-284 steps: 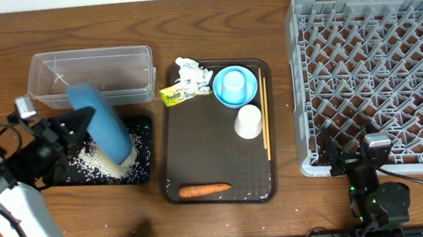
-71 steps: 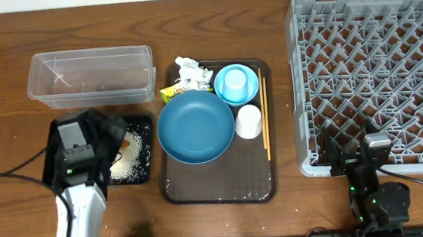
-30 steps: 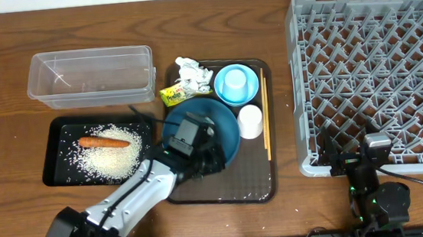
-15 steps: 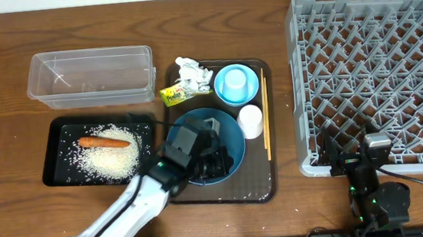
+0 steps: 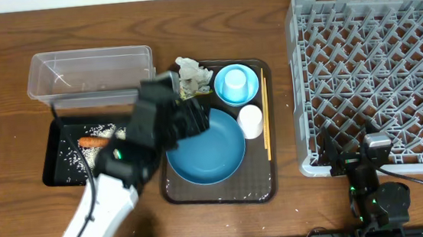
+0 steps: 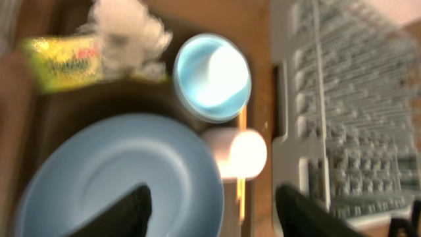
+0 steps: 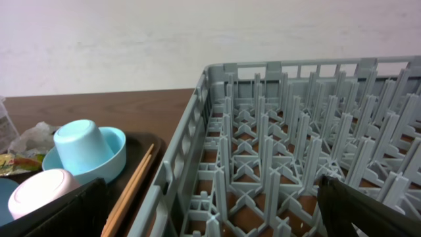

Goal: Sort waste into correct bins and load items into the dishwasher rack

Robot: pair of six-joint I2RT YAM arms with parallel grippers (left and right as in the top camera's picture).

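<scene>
Reach first: the left arm (image 5: 100,201) comes in from the near-left edge of the wooden worktop (image 5: 5,44) and slants up and right. Its white link ends in a black wrist above the gap between the black tray (image 5: 50,159) and the brown tray (image 5: 218,195). The left hand (image 5: 192,122) hangs over the left rim of the bowl (image 5: 210,149), slanting down and to the right. In the blurred wrist view its two dark fingers (image 6: 128,210) stand wide apart with nothing between them and the bowl's inside beneath; whether they touch it I cannot tell. The right hand (image 7: 210,197) sits low at the near-left corner of the rack (image 5: 376,66), aimed across the pegs, its fingers spread to the edges of its own view and empty. The bowl is wide, shallow, smooth and blue, upright in the brown tray, a dark glossy rectangle with rounded corners. Beyond the bowl stands the round blue cup (image 5: 235,84), and the white cup (image 5: 250,120) is just beside the bowl's right rim. Thin wooden chopsticks (image 5: 265,114) lie along the tray's right edge. Crumpled tissue (image 5: 192,72) sits at the far-left corner, the yellow-green wrapper (image 6: 66,62) just beside it. The flat black tray holds scattered rice (image 5: 105,131) and an orange carrot (image 5: 91,141), both partly hidden by the wrist. Behind it stands the clear plastic tub (image 5: 89,75). The rack is a grey plastic lattice of upright pegs, to the right of the brown tray.
</scene>
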